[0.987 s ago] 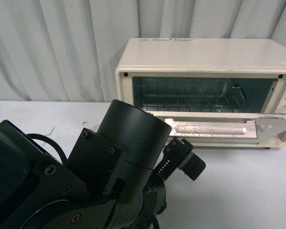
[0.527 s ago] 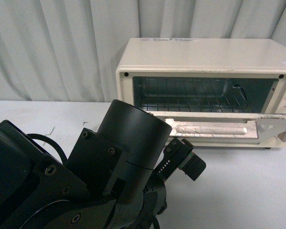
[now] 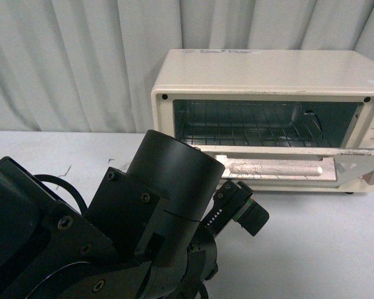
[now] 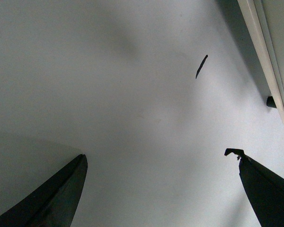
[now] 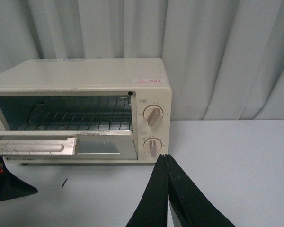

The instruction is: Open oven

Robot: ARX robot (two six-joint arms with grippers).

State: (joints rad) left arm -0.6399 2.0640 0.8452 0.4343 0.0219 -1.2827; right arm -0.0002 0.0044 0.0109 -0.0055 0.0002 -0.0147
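The cream-white oven [image 3: 268, 81] stands at the back right of the table. Its glass door [image 3: 274, 167] hangs dropped open, with the beige bar handle [image 3: 271, 167] facing forward and the wire rack [image 3: 249, 128] showing inside. My left gripper [image 3: 240, 208] is open and empty, low over the table just in front of the door's left end; in the left wrist view [image 4: 157, 154] only bare table lies between its fingers. My right gripper [image 5: 164, 156] is shut and empty, in front of the oven's [image 5: 85, 75] lower pinkish knob [image 5: 152, 146] and apart from it.
My left arm's black body [image 3: 112, 230] fills the front view's lower left. A grey curtain [image 3: 68, 62] hangs behind the table [image 3: 324, 249]. A small dark scrap [image 4: 201, 66] lies on the table near the oven's foot [image 4: 270, 101].
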